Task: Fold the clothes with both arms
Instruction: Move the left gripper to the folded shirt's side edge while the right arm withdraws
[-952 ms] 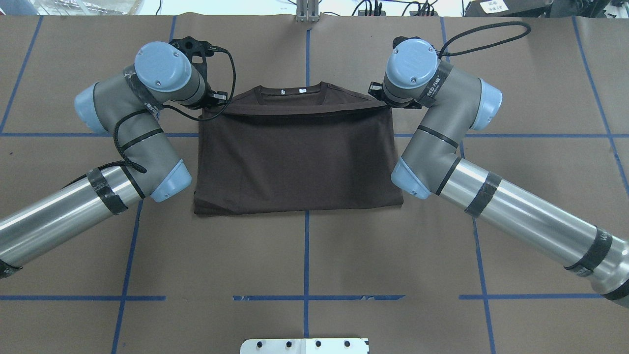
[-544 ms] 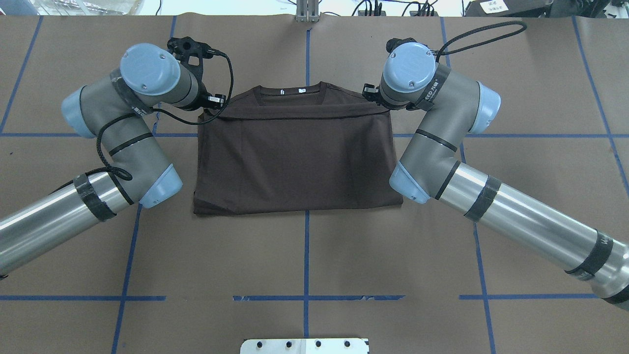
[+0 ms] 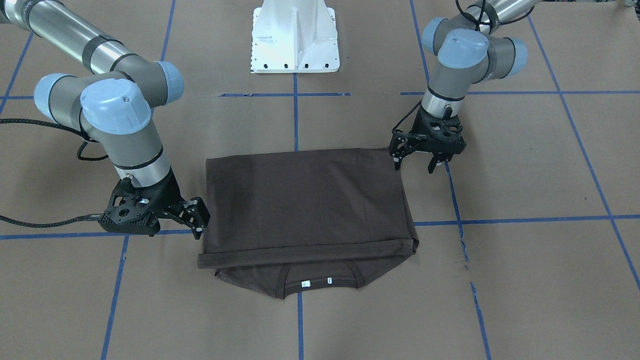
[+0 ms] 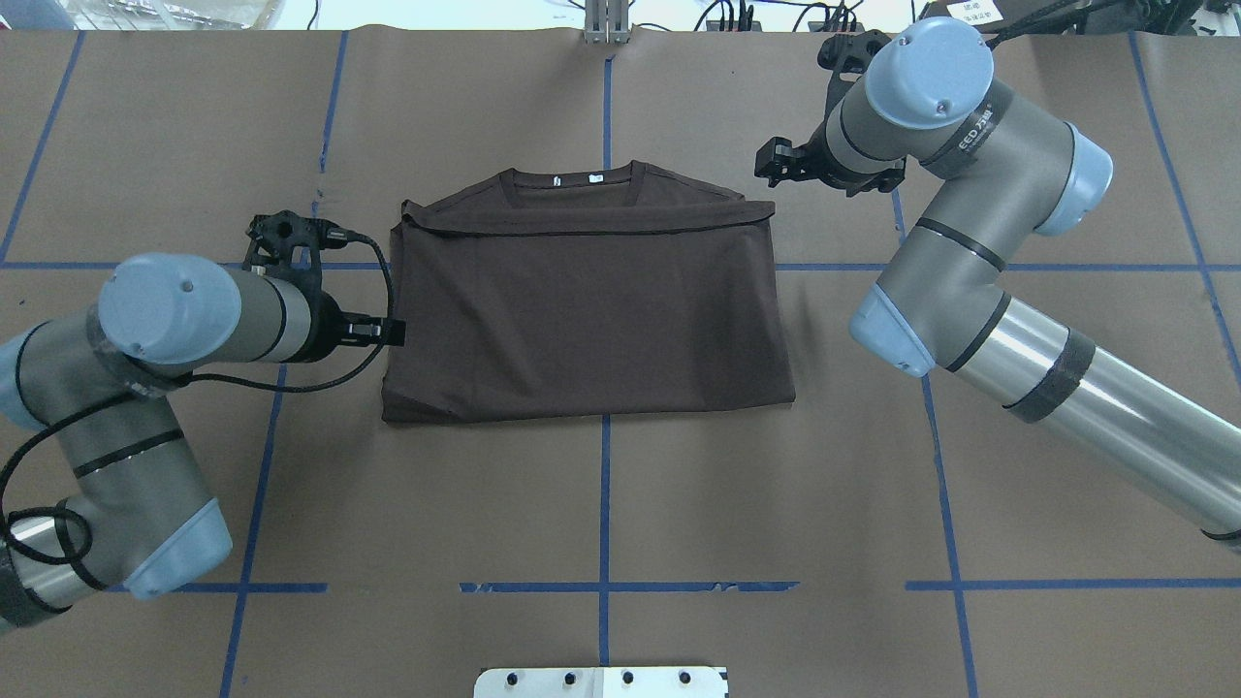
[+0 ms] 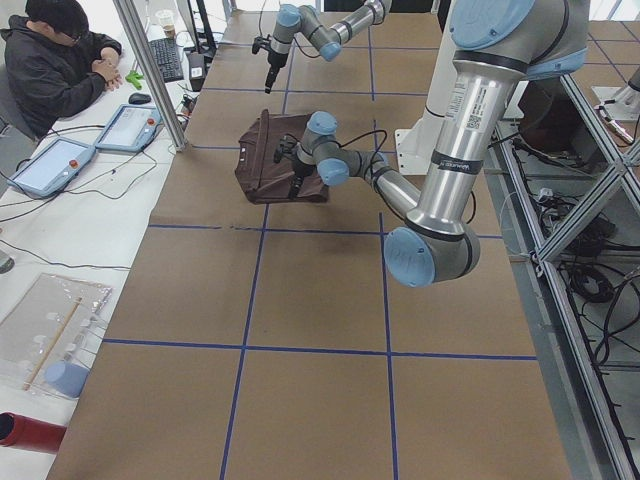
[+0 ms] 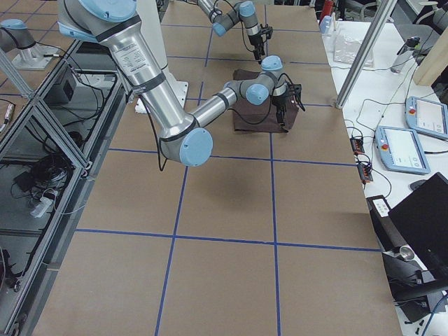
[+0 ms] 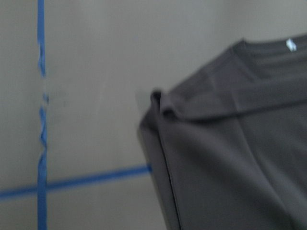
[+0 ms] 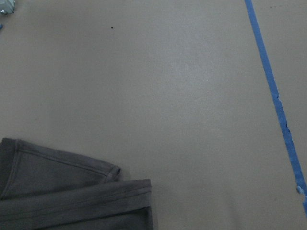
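The dark brown T-shirt lies folded on the brown table, its hem edge laid just short of the collar with the white tags. My left gripper is open and empty just off the shirt's left edge; it also shows in the front-facing view. My right gripper is open and empty, just beyond the shirt's far right corner; it also shows in the front-facing view. The left wrist view shows the shirt's far left corner, blurred. The right wrist view shows the far right corner.
The white pedestal base stands at the robot's side of the table. Blue tape lines cross the brown paper. A seated operator and tablets are at the far side, beyond the table's edge.
Both grippers have left the shirt's far corners. The left arm has drawn back along the shirt's left edge. The right gripper has moved away to the right. The folded layer lies flat.
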`<state>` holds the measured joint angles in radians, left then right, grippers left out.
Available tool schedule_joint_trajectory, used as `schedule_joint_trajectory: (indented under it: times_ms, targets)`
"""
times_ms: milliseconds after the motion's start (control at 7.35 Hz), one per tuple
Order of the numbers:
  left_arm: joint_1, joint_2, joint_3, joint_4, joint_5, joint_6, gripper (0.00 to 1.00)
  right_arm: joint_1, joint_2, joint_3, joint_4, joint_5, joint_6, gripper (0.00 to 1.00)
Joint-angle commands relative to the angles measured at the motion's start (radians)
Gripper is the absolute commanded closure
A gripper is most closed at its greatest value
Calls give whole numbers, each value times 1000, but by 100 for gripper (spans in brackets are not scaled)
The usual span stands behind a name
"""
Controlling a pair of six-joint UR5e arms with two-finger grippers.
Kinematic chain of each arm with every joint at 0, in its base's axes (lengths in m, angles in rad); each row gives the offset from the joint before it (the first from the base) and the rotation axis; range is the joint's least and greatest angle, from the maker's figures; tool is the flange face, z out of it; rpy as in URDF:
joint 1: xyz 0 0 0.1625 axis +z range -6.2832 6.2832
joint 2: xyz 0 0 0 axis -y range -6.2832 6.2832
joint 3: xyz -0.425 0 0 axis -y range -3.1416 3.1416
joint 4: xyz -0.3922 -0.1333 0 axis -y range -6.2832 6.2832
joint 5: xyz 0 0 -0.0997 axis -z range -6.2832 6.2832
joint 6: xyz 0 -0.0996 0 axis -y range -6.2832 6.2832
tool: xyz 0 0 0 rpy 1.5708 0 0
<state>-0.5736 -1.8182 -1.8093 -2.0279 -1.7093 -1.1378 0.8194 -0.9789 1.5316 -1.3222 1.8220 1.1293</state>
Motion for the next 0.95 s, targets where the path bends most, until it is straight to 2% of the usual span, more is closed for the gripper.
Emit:
schedule_joint_trajectory:
  times_ms: [0, 680, 816]
  targets:
    - [67, 57, -12, -64, 4, -95, 46, 1, -6, 2, 1, 0, -2, 0]
    - [95, 31, -1, -66, 2, -126, 48, 0, -9, 2, 1, -4, -2, 0]
    - [95, 31, -1, -66, 2, -126, 53, 1, -11, 2, 1, -4, -2, 0]
